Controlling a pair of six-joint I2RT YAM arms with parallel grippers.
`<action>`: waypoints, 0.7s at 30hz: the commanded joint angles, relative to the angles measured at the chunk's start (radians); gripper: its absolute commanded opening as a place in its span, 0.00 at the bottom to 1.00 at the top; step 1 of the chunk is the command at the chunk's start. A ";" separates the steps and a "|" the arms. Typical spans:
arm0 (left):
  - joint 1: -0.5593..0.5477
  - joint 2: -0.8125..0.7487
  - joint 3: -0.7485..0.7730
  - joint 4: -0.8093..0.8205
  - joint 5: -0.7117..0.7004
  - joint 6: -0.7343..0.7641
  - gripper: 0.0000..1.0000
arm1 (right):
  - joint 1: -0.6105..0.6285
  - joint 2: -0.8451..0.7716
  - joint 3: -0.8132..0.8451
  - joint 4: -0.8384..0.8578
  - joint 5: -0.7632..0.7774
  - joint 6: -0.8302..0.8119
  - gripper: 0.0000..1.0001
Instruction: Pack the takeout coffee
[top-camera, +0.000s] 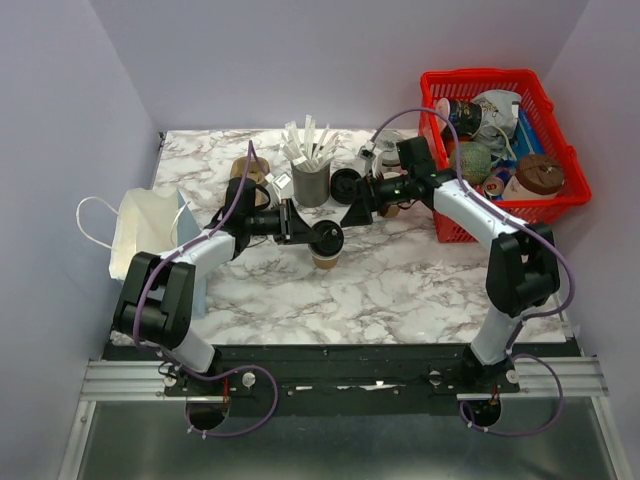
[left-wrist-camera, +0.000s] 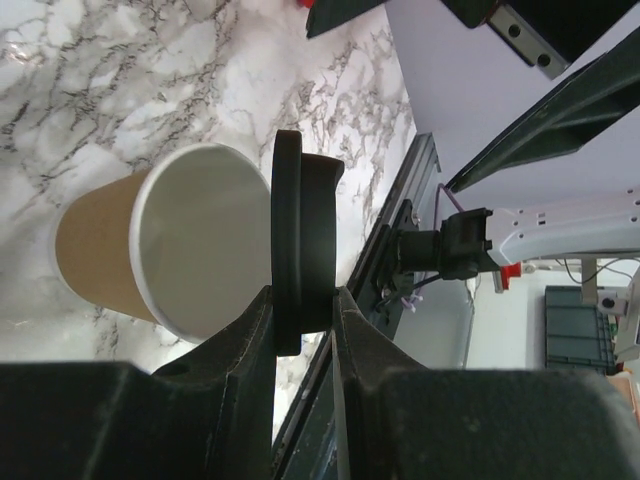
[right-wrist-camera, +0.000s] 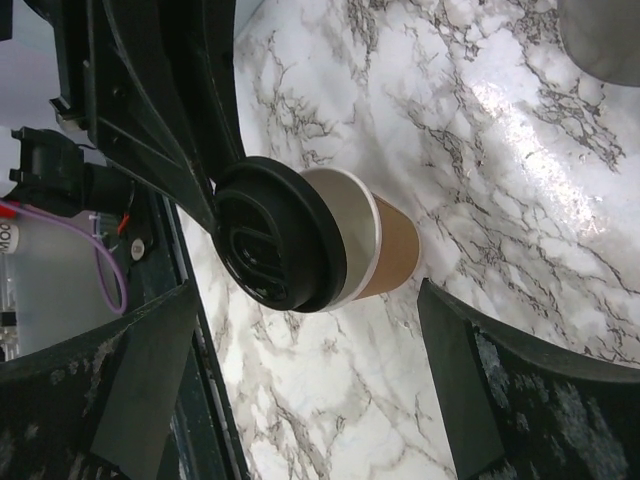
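A white paper bag (top-camera: 140, 235) sits at the far left edge of the marble table (top-camera: 400, 290); just right of it, the left gripper (left-wrist-camera: 300, 330) is clamped on the rim of a black lid (left-wrist-camera: 300, 240), held edge-on between its fingers; the lid sits at the mouth of the tan paper cup (top-camera: 325, 258) but is not seated, so some of the white inside shows; the cup stands upright mid-table; behind it is a grey cup of white sticks (top-camera: 311, 180); the right gripper (right-wrist-camera: 310, 390) hangs nearby, jaws wide apart, holding nothing; a red basket (top-camera: 470, 228) fills the far right.
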 joint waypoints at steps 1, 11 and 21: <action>0.011 0.016 0.046 -0.055 -0.045 0.017 0.11 | 0.024 0.025 -0.028 0.041 0.059 0.060 1.00; 0.017 0.029 0.044 -0.081 -0.051 0.027 0.17 | 0.050 0.048 -0.041 0.083 0.077 0.097 1.00; 0.023 0.024 0.067 -0.149 -0.089 0.080 0.34 | 0.062 0.062 -0.041 0.083 0.094 0.098 1.00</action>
